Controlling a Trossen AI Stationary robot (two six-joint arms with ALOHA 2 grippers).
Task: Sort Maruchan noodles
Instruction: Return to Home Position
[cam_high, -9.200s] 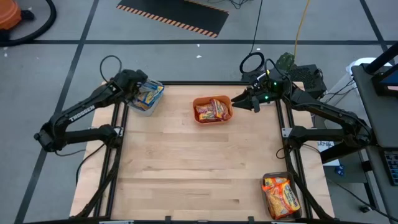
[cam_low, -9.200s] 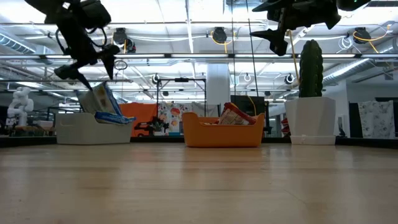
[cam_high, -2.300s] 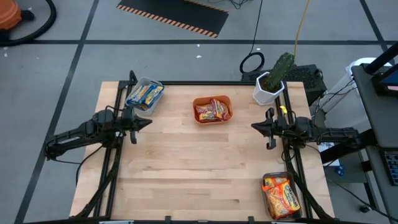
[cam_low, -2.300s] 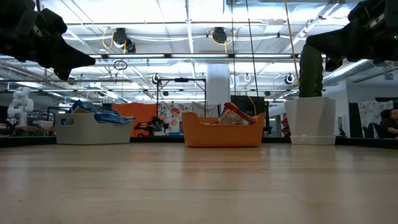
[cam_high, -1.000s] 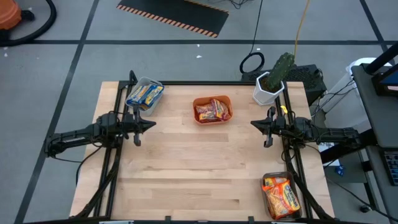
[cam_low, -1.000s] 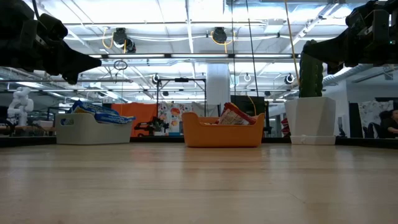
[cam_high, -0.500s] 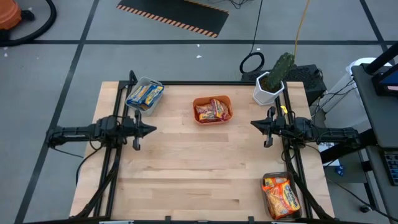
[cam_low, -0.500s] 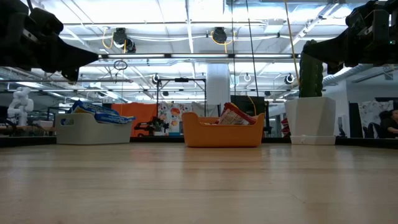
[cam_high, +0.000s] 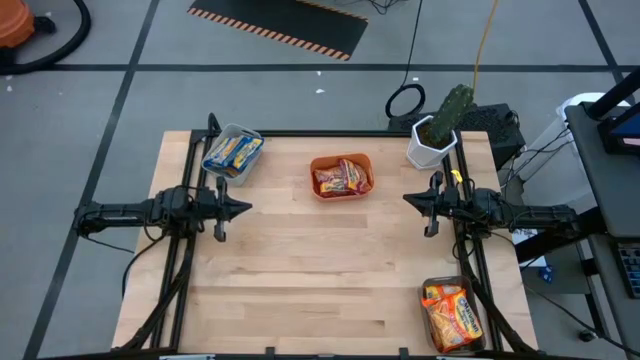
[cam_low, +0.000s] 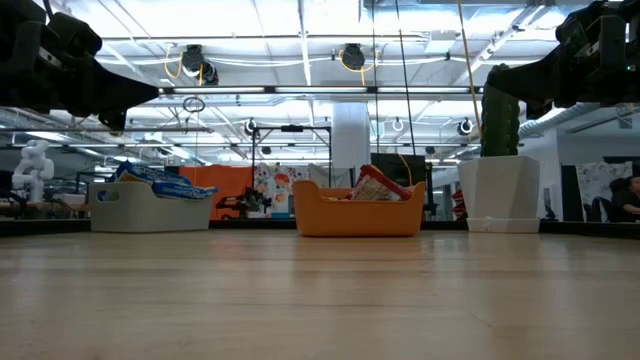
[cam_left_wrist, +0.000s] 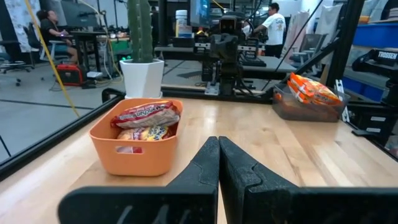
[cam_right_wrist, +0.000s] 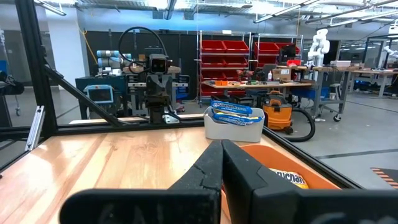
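Left pincer (cam_high: 240, 208) and right pincer (cam_high: 408, 200) are each closed tight and empty, facing each other from opposite table (cam_high: 320, 280) edges. Maruchan noodles (cam_high: 342, 177) fill the orange bin (cam_high: 340, 195), grey bin (cam_high: 222, 178) and clear bin (cam_high: 440, 284). "TROSSEN" reads on a dark robot part (cam_left_wrist: 380, 55).

Overhead and table-level views share the orange bin (cam_high: 342, 157); wrist cameras apparently face each other.
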